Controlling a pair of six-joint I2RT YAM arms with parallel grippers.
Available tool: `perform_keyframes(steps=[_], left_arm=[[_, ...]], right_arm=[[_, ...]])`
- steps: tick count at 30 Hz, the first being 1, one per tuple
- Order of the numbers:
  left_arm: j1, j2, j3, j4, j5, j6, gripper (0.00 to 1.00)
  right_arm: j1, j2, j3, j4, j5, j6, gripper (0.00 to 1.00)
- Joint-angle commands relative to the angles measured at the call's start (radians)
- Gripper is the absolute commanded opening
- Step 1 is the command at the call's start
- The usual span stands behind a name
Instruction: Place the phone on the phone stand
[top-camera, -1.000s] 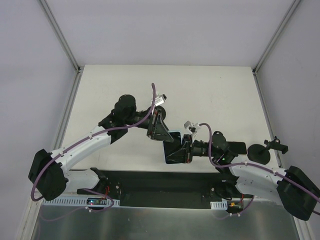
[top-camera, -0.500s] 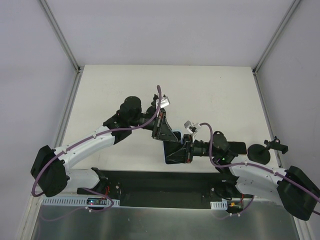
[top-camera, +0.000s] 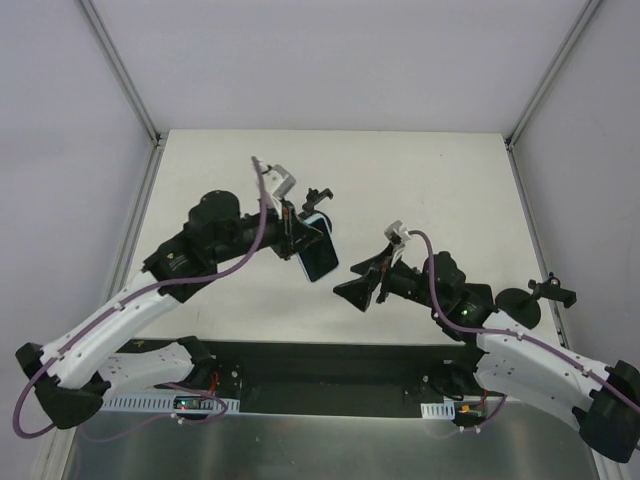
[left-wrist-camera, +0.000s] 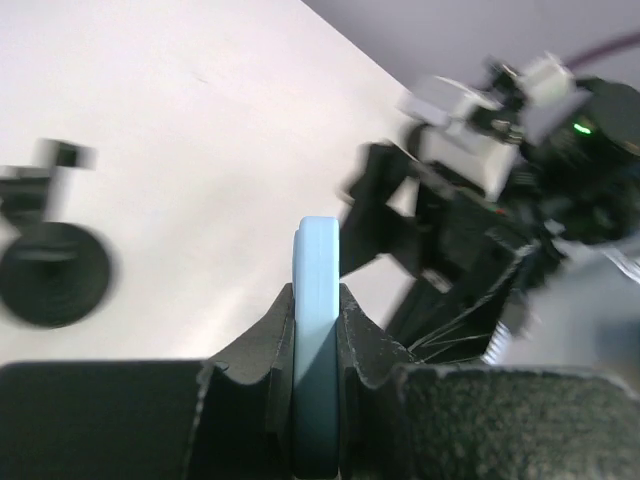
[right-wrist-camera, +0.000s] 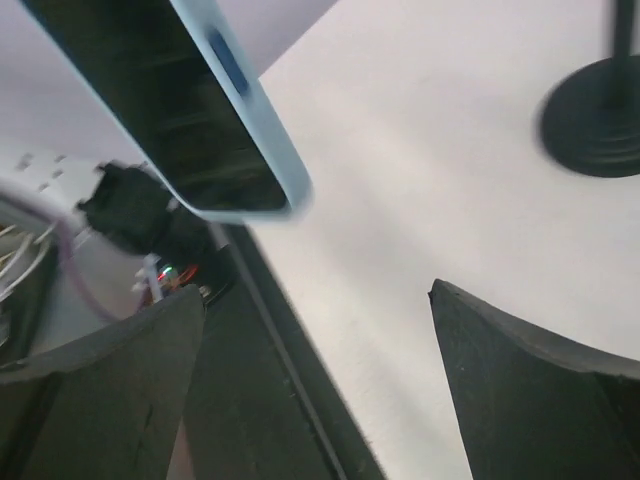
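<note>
Over the table (top-camera: 420, 170), phone (top-camera: 318, 252) clenched in left fingers (left-wrist-camera: 368, 345); spread right fingers (right-wrist-camera: 520, 390) before stand (top-camera: 520, 305).

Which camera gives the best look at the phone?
The right wrist view: the phone is large there, dark screen and pale blue edge plain. The left wrist view shows only its thin edge, in the left gripper; the top view shows it small.

Your right gripper (right-wrist-camera: 315, 298) stands spread wide above the white table (right-wrist-camera: 420, 180). The blue-cased phone (right-wrist-camera: 190, 120) fills the upper left, and the phone stand (right-wrist-camera: 598, 120) sits upper right.
</note>
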Motion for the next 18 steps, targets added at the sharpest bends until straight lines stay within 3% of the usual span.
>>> perform_keyframes(steps=[1, 4, 8, 10, 11, 14, 18], left_arm=[[0.005, -0.184, 0.041, -0.110, -0.540, 0.092, 0.00], [0.005, -0.295, -0.002, -0.104, -0.625, 0.099, 0.00], [0.005, -0.359, -0.039, -0.118, -0.532, 0.116, 0.00], [0.005, -0.385, -0.055, -0.130, -0.487, 0.113, 0.00], [0.005, -0.399, -0.058, -0.145, -0.475, 0.112, 0.00], [0.005, -0.423, -0.076, -0.162, -0.442, 0.101, 0.00], [0.005, -0.448, -0.099, -0.173, -0.433, 0.092, 0.00]], right_arm=[[-0.015, -0.052, 0.126, -0.247, 0.434, -0.182, 0.96], [-0.032, 0.027, 0.231, -0.262, 0.604, -0.321, 0.96], [-0.090, 0.178, 0.396, -0.276, 0.504, -0.493, 0.99], [-0.123, 0.278, 0.459, -0.278, 0.436, -0.553, 0.92], [-0.133, 0.309, 0.526, -0.291, 0.422, -0.562, 0.80], [-0.187, 0.425, 0.647, -0.311, 0.295, -0.561, 0.62], [-0.212, 0.593, 0.815, -0.405, 0.197, -0.553, 0.49]])
